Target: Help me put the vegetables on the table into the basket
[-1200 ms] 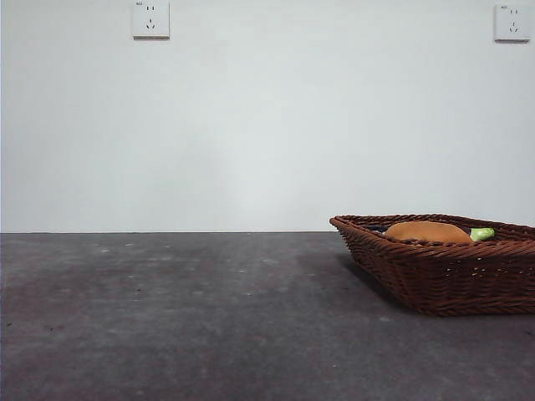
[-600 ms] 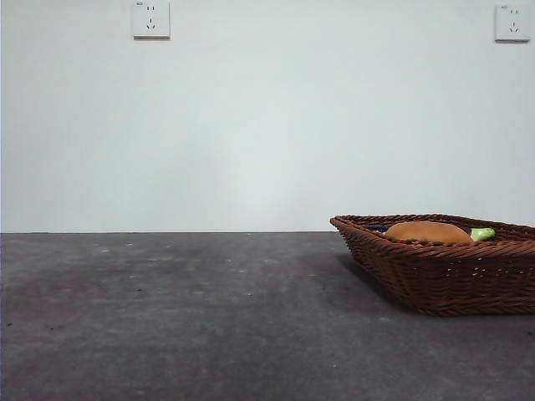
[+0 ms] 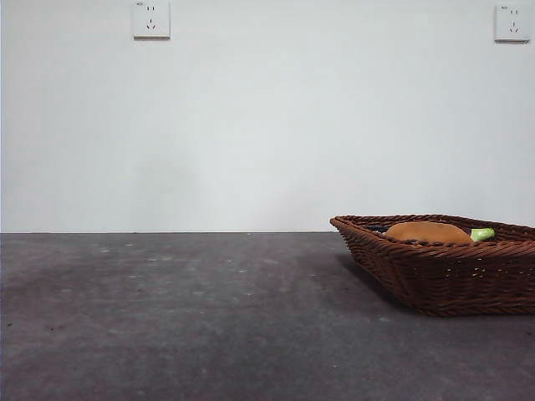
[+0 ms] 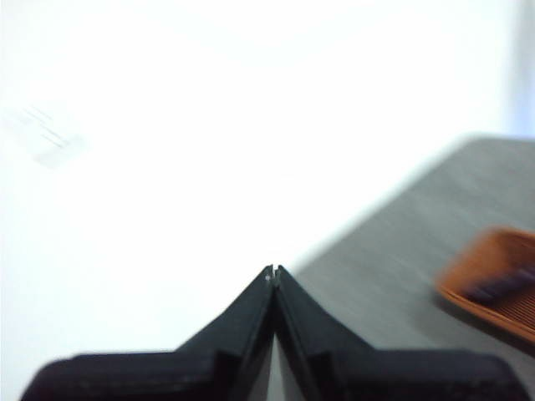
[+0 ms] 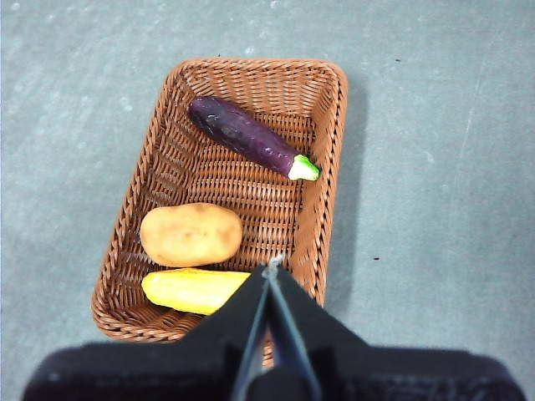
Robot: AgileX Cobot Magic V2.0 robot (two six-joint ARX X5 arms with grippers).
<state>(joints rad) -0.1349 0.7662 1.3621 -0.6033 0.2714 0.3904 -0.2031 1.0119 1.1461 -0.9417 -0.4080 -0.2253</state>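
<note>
The woven brown basket (image 5: 322,125) lies on the grey table (image 5: 435,167) and holds all three vegetables: a dark purple eggplant (image 5: 247,135) with a green tip, an orange-brown potato (image 5: 191,235) and a yellow corn cob (image 5: 194,290). My right gripper (image 5: 272,267) hovers high above the basket's rim, shut and holding nothing. In the front view the basket (image 3: 443,276) stands at the right with the potato (image 3: 428,232) and the eggplant's green tip (image 3: 481,235) showing over its rim. My left gripper (image 4: 273,270) is shut, raised, facing the white wall, the basket (image 4: 497,280) blurred off to its side.
A white wall stands behind the table with two wall sockets (image 3: 150,18) high up. The table (image 3: 167,317) stretches bare to the left of the basket in the front view.
</note>
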